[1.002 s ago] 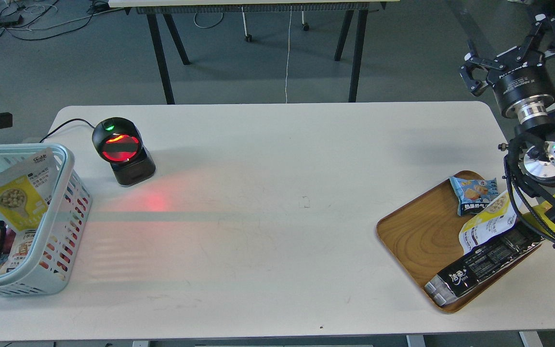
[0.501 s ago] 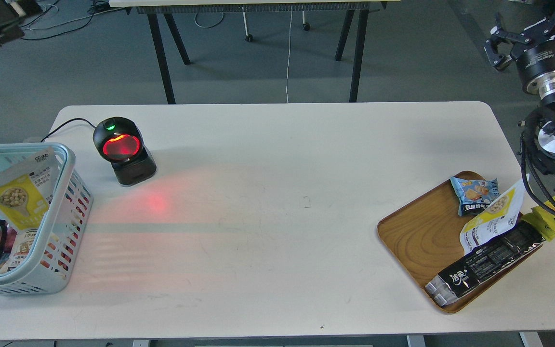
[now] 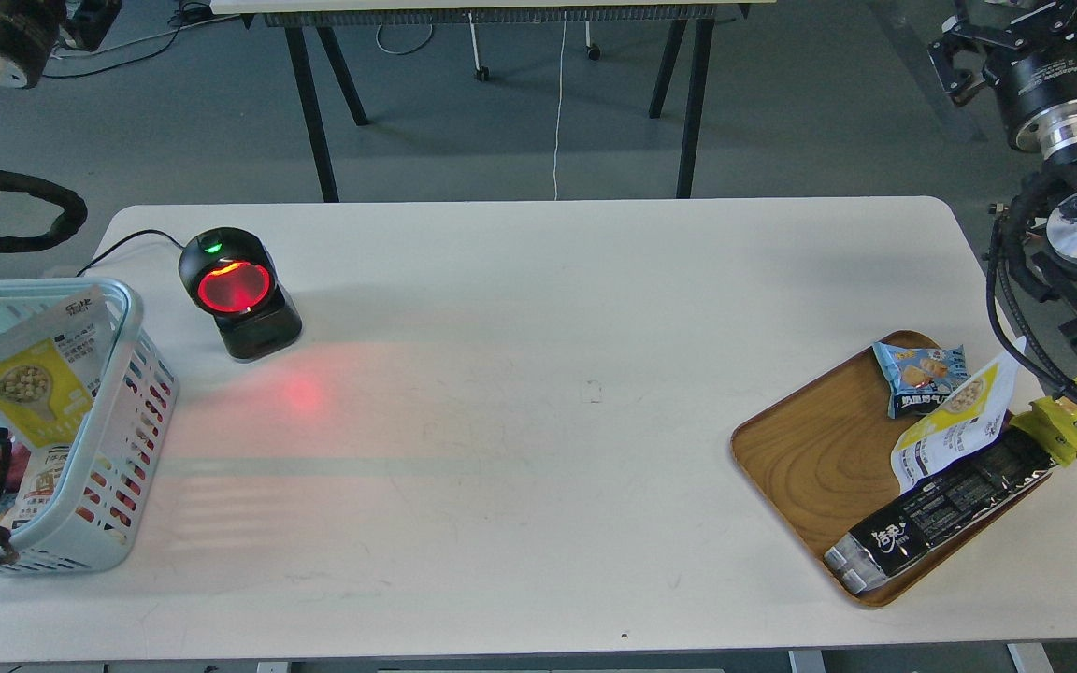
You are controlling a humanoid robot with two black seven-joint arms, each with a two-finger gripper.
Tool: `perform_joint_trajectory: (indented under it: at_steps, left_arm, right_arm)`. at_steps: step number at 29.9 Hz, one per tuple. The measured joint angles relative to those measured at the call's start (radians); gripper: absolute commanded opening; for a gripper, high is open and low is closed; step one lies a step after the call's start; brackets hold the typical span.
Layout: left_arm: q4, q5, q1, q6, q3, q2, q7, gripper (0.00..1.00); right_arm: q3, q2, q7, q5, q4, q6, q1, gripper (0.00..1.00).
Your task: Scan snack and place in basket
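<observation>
The snack (image 3: 34, 383), a small pouch with a white top and a yellow front showing beige balls, leans upright inside the light-blue basket (image 3: 132, 318) at the table's left edge. My left gripper (image 3: 94, 19) is high at the top left, above and behind the basket and mostly cut off by the frame edge. My right gripper (image 3: 959, 47) is high at the top right, off the table and partly cut off. Neither holds anything that I can see.
A black scanner (image 3: 239, 294) with a glowing red window stands right of the basket, its cable running left. A rectangular wooden tray (image 3: 810, 458) at the right holds a blue packet (image 3: 920, 374), a white-and-yellow pouch (image 3: 954, 430) and a long black packet (image 3: 940, 514). Other packets lie in the basket.
My left arm has risen from beside the basket to the top left corner. My right arm has lifted up and away from the tray. The snack has stayed in the basket.
</observation>
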Motion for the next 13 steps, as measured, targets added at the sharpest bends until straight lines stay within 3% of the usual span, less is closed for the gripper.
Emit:
perform_joint_trajectory:
  at_steps: [4, 13]
  left_arm:
    - [0.028, -0.216, 0.007, 0.0, -0.026, -0.07, 0.072, 1.0]
    - [0.035, -0.353, 0.066, 0.0, -0.11, -0.163, 0.08, 1.0]
  right_arm:
    - [0.001, 0.056, -0.006, -0.001, -0.086, 0.064, -0.001, 0.99]
    - [-0.006, 0.105, -0.006, -0.003, -0.155, 0.12, 0.0, 0.99]
